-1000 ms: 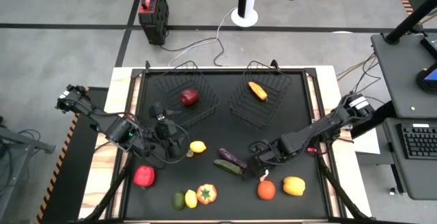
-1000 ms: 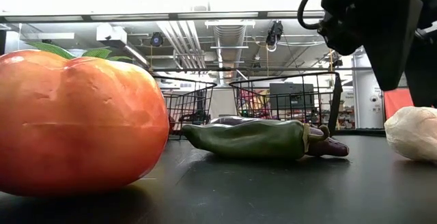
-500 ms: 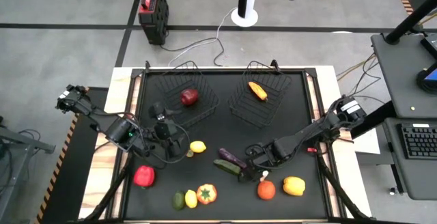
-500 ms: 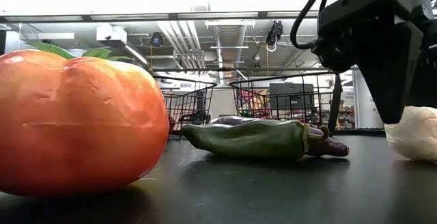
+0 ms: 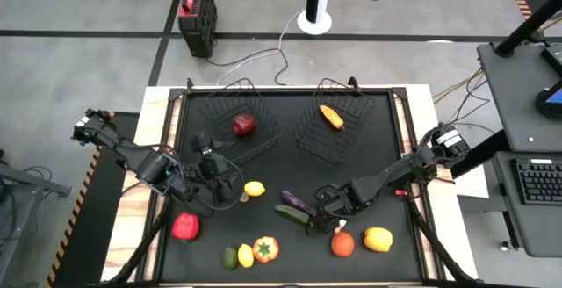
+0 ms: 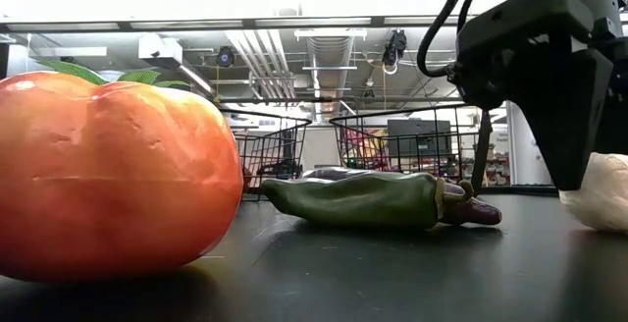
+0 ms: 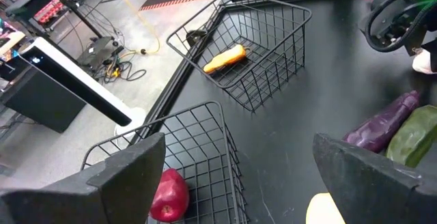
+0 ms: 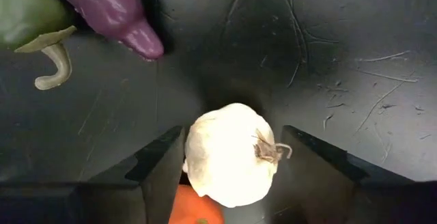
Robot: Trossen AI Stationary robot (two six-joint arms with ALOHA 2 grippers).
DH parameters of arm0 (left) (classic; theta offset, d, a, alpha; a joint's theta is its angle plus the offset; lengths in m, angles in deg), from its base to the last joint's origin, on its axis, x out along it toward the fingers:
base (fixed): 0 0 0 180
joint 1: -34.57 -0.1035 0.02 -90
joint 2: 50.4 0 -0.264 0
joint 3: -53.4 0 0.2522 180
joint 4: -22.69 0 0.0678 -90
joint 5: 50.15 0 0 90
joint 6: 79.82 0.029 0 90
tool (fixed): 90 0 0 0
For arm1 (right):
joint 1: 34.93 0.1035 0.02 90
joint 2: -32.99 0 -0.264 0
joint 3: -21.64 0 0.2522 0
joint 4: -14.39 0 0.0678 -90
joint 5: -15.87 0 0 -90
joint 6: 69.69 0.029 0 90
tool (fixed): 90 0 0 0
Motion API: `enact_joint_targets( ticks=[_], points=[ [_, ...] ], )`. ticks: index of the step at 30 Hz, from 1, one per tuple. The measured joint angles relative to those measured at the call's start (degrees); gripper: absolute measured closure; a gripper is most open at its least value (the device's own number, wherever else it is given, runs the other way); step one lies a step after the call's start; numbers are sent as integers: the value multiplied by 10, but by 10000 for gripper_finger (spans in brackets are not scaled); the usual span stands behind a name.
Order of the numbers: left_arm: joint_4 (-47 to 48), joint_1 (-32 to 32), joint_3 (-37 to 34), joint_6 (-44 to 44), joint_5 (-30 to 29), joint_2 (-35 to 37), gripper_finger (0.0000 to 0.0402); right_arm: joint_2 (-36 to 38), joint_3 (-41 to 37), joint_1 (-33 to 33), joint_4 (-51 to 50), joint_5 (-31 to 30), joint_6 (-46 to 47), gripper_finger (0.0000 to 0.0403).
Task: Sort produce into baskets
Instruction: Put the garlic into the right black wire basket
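My right gripper (image 5: 330,214) is open and low over the table, pointing down, with one finger on each side of a white garlic bulb (image 8: 231,157) that rests on the black mat; the garlic also shows in the high view (image 5: 341,225). A purple eggplant (image 5: 299,203) and a green pepper (image 5: 292,215) lie just to its left. My left gripper (image 5: 228,188) is open and empty beside a yellow lemon (image 5: 254,188). The left basket (image 5: 230,105) holds a red apple (image 5: 244,125). The right basket (image 5: 349,139) holds an orange carrot (image 5: 331,116). My right gripper comes at the garlic from above, pointing down, one finger (image 8: 162,164) on one side of the bulb and the other on the opposite side. The gaps are very small, and I cannot tell whether the fingers touch it. The garlic sits on the mat.
Along the near edge lie a red pepper (image 5: 185,226), a small green piece (image 5: 230,257), a small yellow piece (image 5: 245,255), an orange-red pepper (image 5: 265,249), an orange tomato (image 5: 342,244) right by the garlic, and a yellow pepper (image 5: 378,238). The mat's middle holds the eggplant and the green pepper.
My right gripper has gone down and slightly toward the table's left edge, so that its fingers now stand around the garlic. The garlic has stayed where it was.
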Motion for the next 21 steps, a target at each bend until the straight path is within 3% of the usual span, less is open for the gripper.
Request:
enact_joint_targets(
  ticks=[12, 21],
  points=[
    [0, 0, 0, -1, 0, 0, 51, 0, 0, -3, 0, 0, -6, 226],
    [1, 0, 0, -2, 0, 0, 51, 13, 3, -15, -3, -1, -31, 236]
  ],
)
